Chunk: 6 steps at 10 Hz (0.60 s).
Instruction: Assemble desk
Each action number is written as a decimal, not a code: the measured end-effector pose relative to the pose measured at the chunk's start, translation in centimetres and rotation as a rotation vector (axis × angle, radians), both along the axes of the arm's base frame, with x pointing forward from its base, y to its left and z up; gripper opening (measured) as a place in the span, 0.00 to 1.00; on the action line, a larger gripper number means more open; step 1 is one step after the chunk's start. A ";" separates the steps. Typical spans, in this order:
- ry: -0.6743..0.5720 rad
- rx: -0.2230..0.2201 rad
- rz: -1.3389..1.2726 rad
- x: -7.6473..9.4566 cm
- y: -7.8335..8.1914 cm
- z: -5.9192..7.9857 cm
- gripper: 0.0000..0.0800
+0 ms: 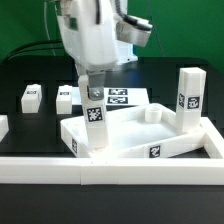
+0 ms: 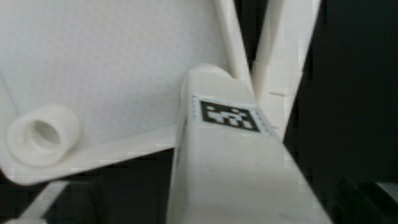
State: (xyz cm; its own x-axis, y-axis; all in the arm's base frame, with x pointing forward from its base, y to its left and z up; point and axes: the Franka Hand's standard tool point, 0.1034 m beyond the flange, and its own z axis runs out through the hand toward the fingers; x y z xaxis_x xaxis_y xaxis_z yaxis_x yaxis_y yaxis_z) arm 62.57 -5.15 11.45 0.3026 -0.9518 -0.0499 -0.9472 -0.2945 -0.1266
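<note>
Gripper (image 1: 89, 90) jaws sit open around the upper end of a short square white leg (image 1: 94, 125). It stands nearly upright at the 9 o'clock corner of the white, raised-rim tabletop (image 1: 128, 135). A second leg (image 1: 189, 98), tagged, stands upright at the tabletop's 3 o'clock end. A third leg (image 1: 30, 95) and a fourth leg (image 1: 65, 97) lie on the black table toward 10 o'clock. The marker board (image 1: 122, 97) lies at 12 o'clock, behind the tabletop.

In the wrist view, the leg between the jaws carries a black-and-white tag at its far end. It reaches over the tabletop (image 2: 107, 70), near a round corner socket (image 2: 43, 132).
</note>
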 end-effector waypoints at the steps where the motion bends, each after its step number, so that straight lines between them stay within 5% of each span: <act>1: -0.011 -0.012 0.116 0.1 0.0 0.1 0.81; 6: -0.055 -0.060 0.602 0.1 0.5 0.1 0.81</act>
